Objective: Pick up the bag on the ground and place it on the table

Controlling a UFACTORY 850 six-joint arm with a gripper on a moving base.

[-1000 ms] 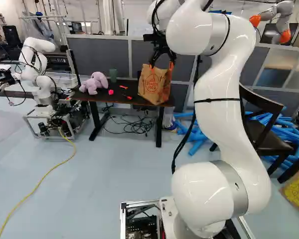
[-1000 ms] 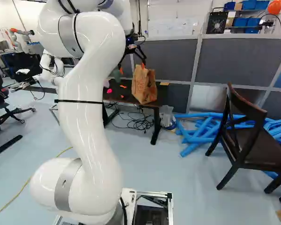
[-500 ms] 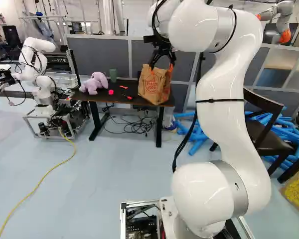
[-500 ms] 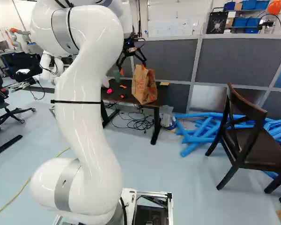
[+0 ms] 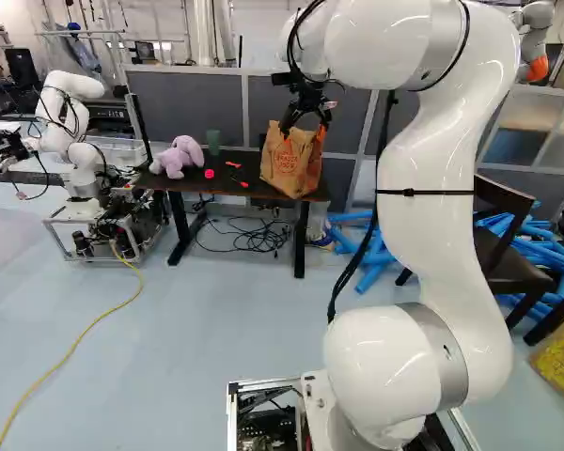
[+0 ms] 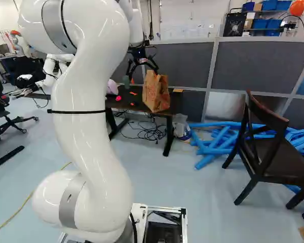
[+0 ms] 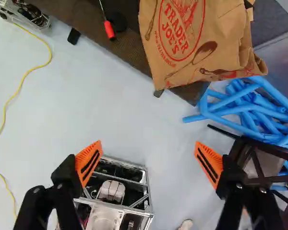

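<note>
Above the dark table, my gripper [image 5: 307, 111] overlaps the top of the brown paper bag in the left base view. The right base view has the gripper [image 6: 142, 65] beside the bag's upper edge. Seen from the wrist, the gripper [image 7: 148, 152] stands wide open, orange pads far apart and only floor and base frame showing between them. The bag [image 5: 287, 167] stands upright on the right end of the table [image 5: 207, 183], its top crumpled. In the wrist view the bag [image 7: 177, 43] lies ahead of the fingers, touching neither.
A purple plush toy [image 5: 176, 157], a green cup [image 5: 213, 142] and small red items [image 5: 237, 181] share the table. Cables [image 5: 244, 235] lie beneath it. Blue foam tubes [image 6: 220, 144] and a dark chair [image 6: 261, 142] stand right of it. Another robot [image 5: 70, 132] is at left.
The gripper has sunk slightly, with hardly any sideways shift. The fingers remain open. Bag, table and base have stayed where they were.
</note>
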